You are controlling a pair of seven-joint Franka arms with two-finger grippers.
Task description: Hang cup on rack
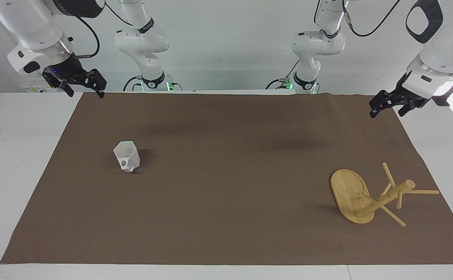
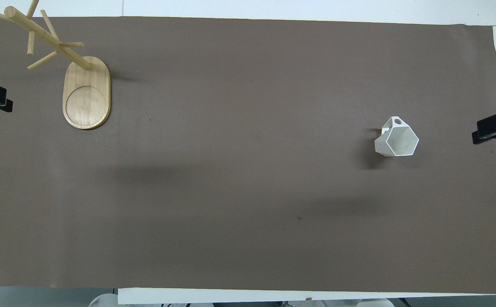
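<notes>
Faceted white cup [image 1: 127, 156] [image 2: 396, 137] upright, handle at 12 o'clock overhead; bamboo rack [image 1: 370, 198] [image 2: 85, 91] upright at 10 o'clock, well apart.

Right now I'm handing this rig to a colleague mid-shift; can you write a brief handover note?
Left gripper: open, holds nothing, waiting above the mat's edge at its own end.
Right gripper: open, holds nothing, raised at the mat's edge at its end.
Cup: upright on the mat toward the right arm's end, untouched.
Rack: on the mat toward the left arm's end, no cup on its pegs.
Done: nothing. Left: grasp the cup, carry it over, hang it.
</notes>
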